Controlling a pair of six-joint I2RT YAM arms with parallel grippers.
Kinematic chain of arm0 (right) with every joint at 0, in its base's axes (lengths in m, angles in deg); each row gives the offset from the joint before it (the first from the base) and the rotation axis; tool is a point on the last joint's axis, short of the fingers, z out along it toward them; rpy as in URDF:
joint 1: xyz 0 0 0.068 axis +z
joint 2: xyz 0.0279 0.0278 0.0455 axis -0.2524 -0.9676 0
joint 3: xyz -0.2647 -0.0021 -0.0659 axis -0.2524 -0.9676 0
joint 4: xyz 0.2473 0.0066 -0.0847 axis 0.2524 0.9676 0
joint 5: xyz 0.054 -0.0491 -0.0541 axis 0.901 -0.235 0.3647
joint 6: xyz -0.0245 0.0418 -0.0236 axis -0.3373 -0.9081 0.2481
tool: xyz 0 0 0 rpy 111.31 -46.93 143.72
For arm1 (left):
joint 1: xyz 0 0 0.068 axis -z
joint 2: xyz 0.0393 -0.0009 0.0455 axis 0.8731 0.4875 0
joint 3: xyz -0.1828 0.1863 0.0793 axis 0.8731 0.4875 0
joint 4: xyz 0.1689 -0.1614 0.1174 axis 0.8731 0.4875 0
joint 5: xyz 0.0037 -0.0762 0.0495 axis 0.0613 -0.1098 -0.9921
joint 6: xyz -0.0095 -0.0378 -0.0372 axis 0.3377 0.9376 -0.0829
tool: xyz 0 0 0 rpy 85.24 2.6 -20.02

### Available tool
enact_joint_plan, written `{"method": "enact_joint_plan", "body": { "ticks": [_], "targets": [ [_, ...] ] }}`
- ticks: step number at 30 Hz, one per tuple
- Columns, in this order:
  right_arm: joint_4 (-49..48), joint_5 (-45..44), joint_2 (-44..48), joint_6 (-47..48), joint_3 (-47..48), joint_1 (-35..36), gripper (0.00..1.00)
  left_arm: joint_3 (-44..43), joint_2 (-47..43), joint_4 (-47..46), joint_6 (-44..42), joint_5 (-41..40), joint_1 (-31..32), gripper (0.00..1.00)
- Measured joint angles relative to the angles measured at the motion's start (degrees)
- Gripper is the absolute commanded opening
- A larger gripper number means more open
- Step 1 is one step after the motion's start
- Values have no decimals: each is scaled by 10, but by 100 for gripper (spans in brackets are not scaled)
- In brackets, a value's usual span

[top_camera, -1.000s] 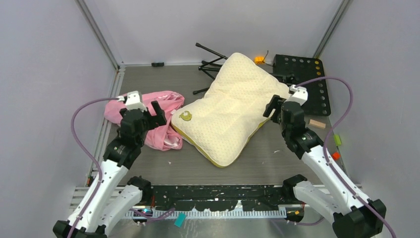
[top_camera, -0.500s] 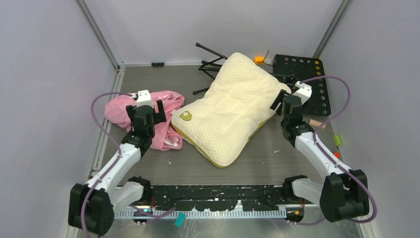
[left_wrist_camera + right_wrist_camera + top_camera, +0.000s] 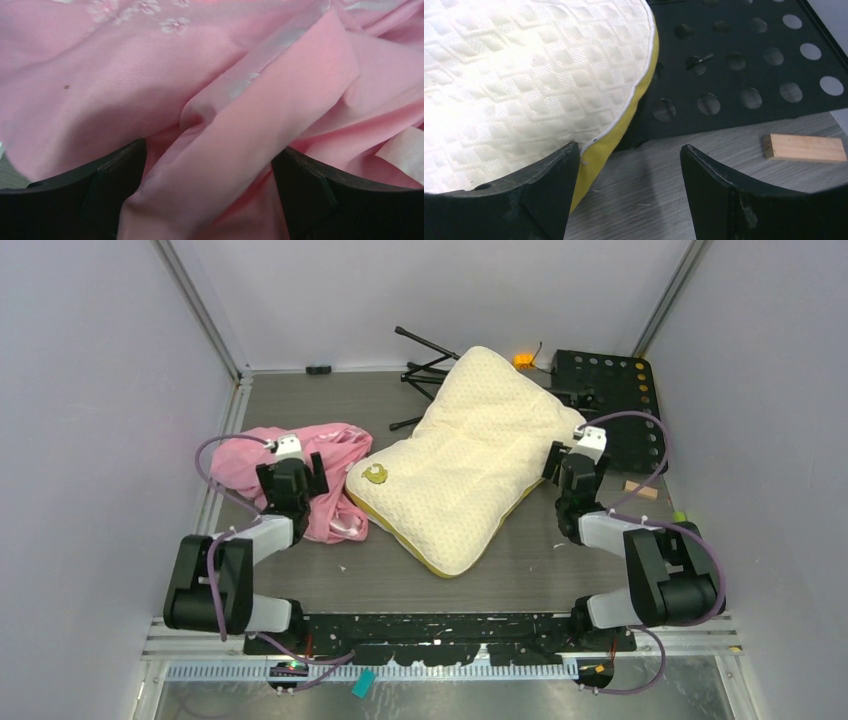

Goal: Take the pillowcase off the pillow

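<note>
The cream quilted pillow (image 3: 470, 460) lies bare and slanted on the table, separate from the pink pillowcase (image 3: 335, 455), which is crumpled in a heap to its left. My left gripper (image 3: 300, 475) rests low on the pillowcase, open. In the left wrist view pink fabric (image 3: 210, 90) fills the frame, a loose fold lies between the wide-apart fingers (image 3: 75, 200), and a white tag (image 3: 405, 152) shows at the right. My right gripper (image 3: 565, 462) is open and empty at the pillow's right edge. In the right wrist view its left finger (image 3: 524, 200) is against the pillow's (image 3: 524, 75) yellow band (image 3: 614, 135).
A black perforated plate (image 3: 620, 410) lies at back right, partly under the pillow, and shows in the right wrist view (image 3: 749, 75). A wooden block (image 3: 804, 147) lies beside it. A black tripod (image 3: 430, 365) lies behind the pillow. A small green object (image 3: 376, 475) sits on the pillow.
Both arms have folded down and back toward their bases. The grippers have sunk low, the left onto the pillowcase, the right beside the pillow. Pillow and pillowcase have not moved.
</note>
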Motion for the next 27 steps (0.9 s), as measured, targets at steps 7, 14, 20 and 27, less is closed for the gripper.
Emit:
{"method": "enact_joint_plan", "body": {
  "ticks": [7,14,20,27],
  "targets": [
    [-20,-2,-8,23,9,0,79,0,63,-43,-32,32,0,91],
    [-70,-22,-55,19,4,-2,79,5,99,-130,-57,53,-1,96],
    [-180,3,-88,-9,-47,-35,76,11,99,-160,-66,76,-2,94],
    [-219,27,-101,-27,-62,-46,61,54,120,-232,-73,93,-2,99]
  ]
}}
